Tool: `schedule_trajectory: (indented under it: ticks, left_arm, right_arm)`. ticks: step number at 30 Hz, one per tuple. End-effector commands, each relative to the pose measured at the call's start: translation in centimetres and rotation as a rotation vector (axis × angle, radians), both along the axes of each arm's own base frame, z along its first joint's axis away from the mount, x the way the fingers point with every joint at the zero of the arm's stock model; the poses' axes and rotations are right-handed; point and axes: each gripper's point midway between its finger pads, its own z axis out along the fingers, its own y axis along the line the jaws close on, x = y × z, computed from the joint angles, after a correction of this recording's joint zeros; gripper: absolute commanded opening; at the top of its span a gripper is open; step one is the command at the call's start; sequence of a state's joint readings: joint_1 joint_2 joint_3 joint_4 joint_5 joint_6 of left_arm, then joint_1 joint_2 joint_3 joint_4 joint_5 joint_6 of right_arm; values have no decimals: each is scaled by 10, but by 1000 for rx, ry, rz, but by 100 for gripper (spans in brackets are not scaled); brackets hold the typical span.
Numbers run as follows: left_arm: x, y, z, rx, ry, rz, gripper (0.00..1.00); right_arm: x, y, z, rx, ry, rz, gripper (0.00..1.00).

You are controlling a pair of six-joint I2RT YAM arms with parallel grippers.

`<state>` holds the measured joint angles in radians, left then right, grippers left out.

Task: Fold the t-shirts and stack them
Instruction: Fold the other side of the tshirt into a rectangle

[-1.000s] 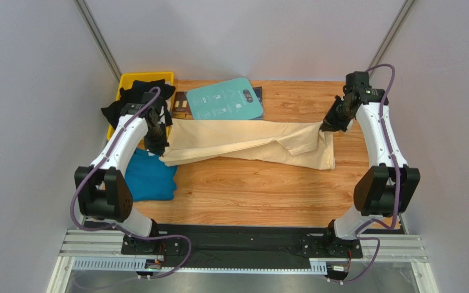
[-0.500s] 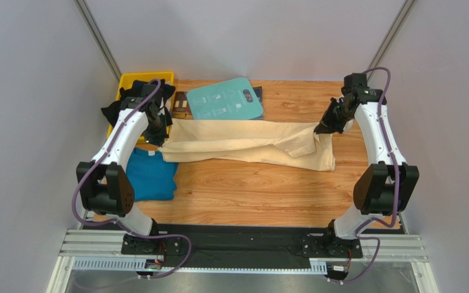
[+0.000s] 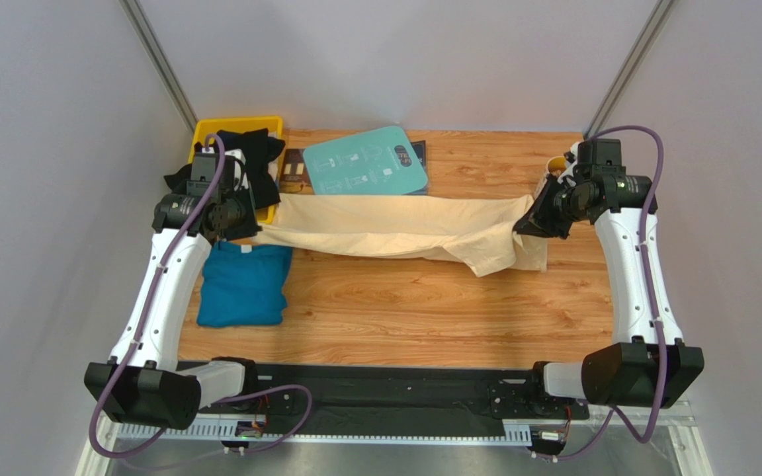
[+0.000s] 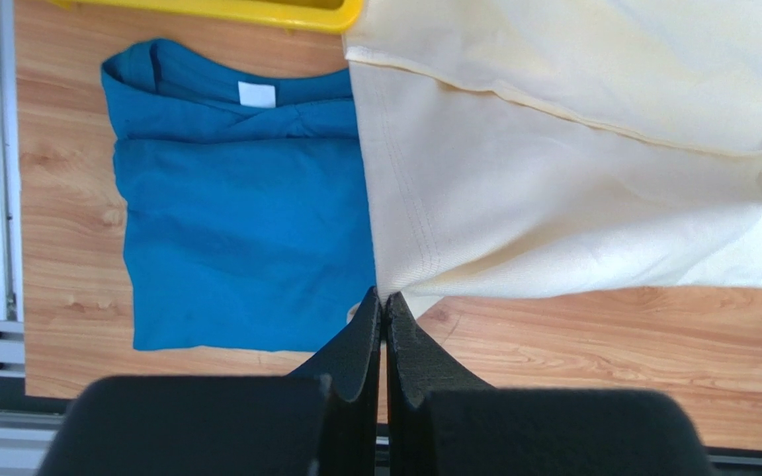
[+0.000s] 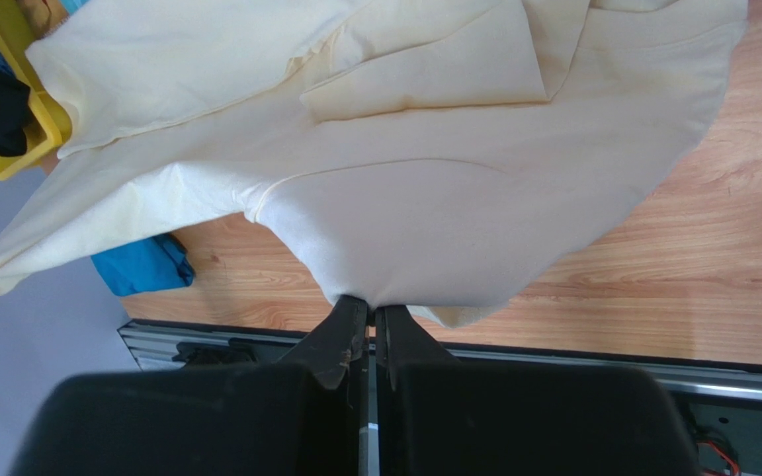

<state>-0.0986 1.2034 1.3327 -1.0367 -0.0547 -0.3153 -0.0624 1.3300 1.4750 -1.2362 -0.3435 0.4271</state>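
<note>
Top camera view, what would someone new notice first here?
The cream-yellow t-shirt is stretched across the far half of the table between the left gripper and right gripper, both shut on its ends. Next come the folded teal-blue t-shirt near the left edge, and black shirts spilling from a yellow bin at the far-left corner.

Both arms are being held raised and spread wide, wrists turned inward. The left fingers (image 4: 363, 335) and right fingers (image 5: 341, 331) are being pinched shut on the cream shirt (image 3: 385, 226).
</note>
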Motion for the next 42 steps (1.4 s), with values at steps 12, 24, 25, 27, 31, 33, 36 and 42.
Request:
schedule_trajectory:
  ticks: [12,24,25,27,31,33,36,42]
  left_arm:
    - [-70,9,-61,39,293,7,0]
    - [-51,18,-78,91,300,51,0]
    - [-45,18,-81,93,301,56,0]
    - [-30,19,-88,107,308,63,0]
    - [-4,27,-96,165,332,82,0]
    - [11,28,-99,180,332,81,0]
    - [32,29,-104,196,332,77,0]
    - [74,30,-110,230,345,66,0]
  right_arm:
    - [-62,1,-9,-13,85,15,0]
    - [-21,-13,-14,-74,85,-8,0]
    - [-13,-15,-16,-84,90,-8,0]
    - [9,-20,-21,-103,106,-6,0]
    - [47,-29,-22,-139,82,-25,0]
    - [65,-32,-18,-143,57,-26,0]
    - [87,-30,-18,-126,68,-18,0]
    - [100,-26,-38,-92,139,-3,0]
